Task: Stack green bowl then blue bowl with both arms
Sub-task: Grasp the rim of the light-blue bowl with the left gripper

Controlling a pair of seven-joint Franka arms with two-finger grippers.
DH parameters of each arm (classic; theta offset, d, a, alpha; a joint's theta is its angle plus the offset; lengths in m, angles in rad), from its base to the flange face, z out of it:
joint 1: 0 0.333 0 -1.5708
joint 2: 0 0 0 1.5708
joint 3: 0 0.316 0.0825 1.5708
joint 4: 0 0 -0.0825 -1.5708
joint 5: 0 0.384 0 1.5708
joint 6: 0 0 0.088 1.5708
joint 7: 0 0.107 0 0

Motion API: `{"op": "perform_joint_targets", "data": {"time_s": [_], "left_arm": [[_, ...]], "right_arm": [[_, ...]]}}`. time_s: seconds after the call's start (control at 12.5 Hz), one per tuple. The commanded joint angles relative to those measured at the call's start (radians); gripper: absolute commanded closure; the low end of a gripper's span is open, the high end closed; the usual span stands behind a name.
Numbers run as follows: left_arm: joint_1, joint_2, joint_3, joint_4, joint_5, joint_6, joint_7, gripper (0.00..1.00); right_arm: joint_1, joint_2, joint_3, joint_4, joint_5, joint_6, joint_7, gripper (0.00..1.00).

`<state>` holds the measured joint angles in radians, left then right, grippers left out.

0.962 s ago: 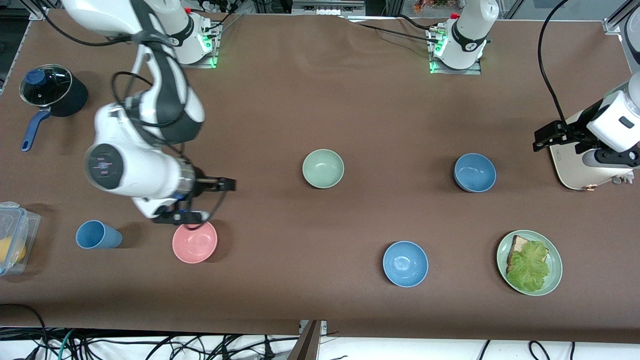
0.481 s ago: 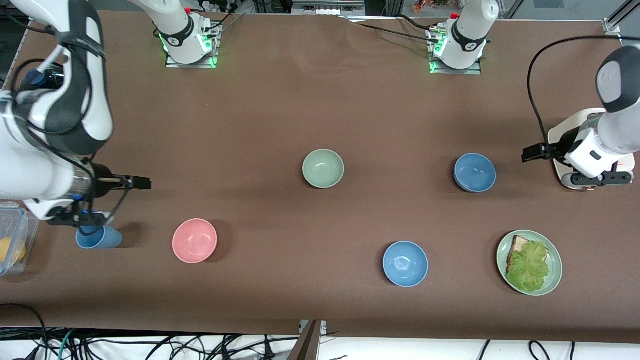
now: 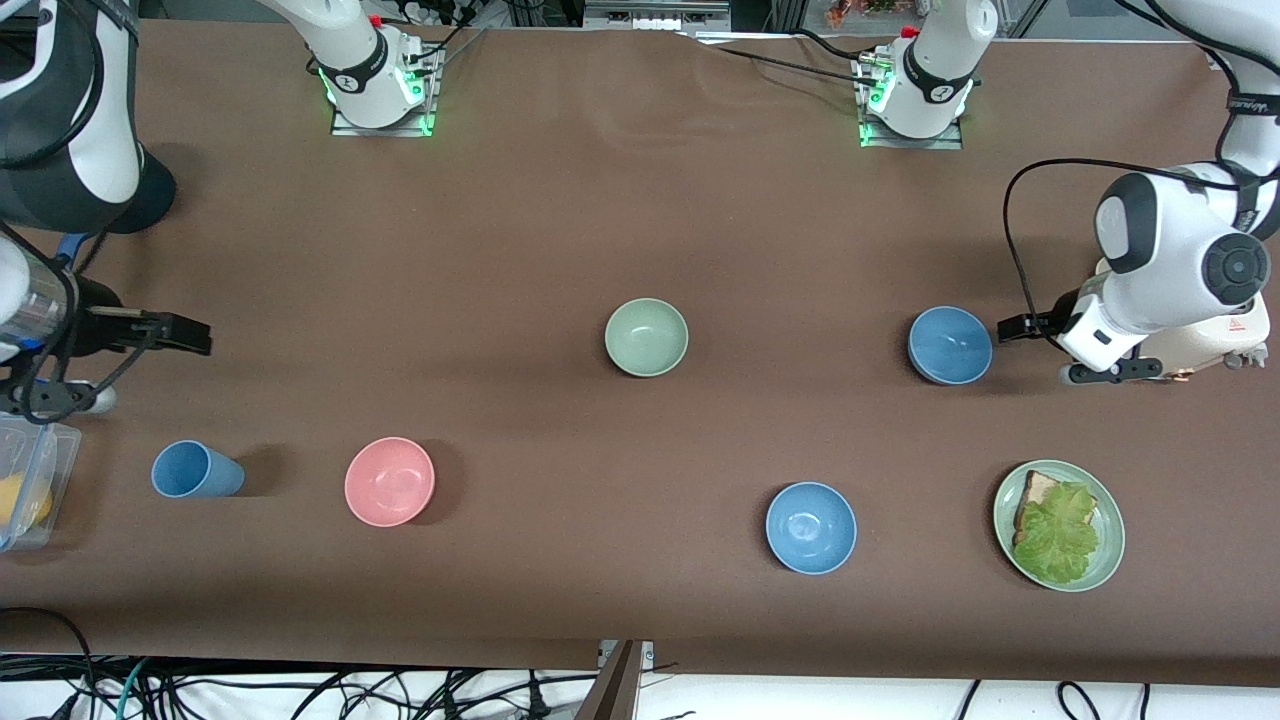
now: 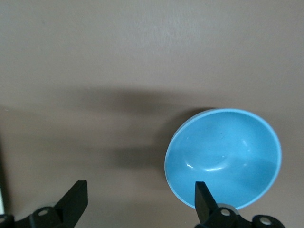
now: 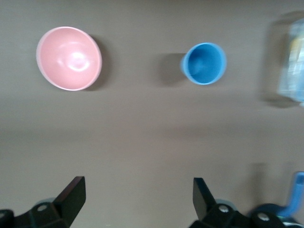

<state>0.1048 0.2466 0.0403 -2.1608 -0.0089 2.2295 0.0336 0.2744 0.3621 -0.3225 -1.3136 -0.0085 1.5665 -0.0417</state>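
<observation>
Front view: the green bowl (image 3: pixel 646 337) sits mid-table, well apart from both grippers.

The left gripper (image 3: pixel 1012 328), jaws wide and empty, hangs just beside a blue bowl (image 3: pixel 950 345); the right gripper (image 3: pixel 185 335), also spread and empty, is at its own end, so the left looks nearer.

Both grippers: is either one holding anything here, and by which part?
Nothing is held. The left gripper, jaws open, is beside a blue bowl; the right gripper, jaws open, hangs over bare table.
</observation>
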Motion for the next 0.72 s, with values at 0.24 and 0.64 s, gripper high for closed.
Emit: {"op": "perform_joint_targets", "data": {"time_s": [0.24, 0.64], "left_arm": [[0.003, 0.088, -0.005, -0.033, -0.029, 0.12, 0.025, 0.27], [-0.011, 0.111, -0.007, -0.033, -0.049, 0.124, 0.02, 0.49]], "right_arm": [[-0.201, -0.193, 0.221, -0.105, -0.113, 0.07, 0.005, 0.0], [-0.265, -0.235, 0.221, -0.125, -0.001, 0.033, 0.009, 0.0]]}}
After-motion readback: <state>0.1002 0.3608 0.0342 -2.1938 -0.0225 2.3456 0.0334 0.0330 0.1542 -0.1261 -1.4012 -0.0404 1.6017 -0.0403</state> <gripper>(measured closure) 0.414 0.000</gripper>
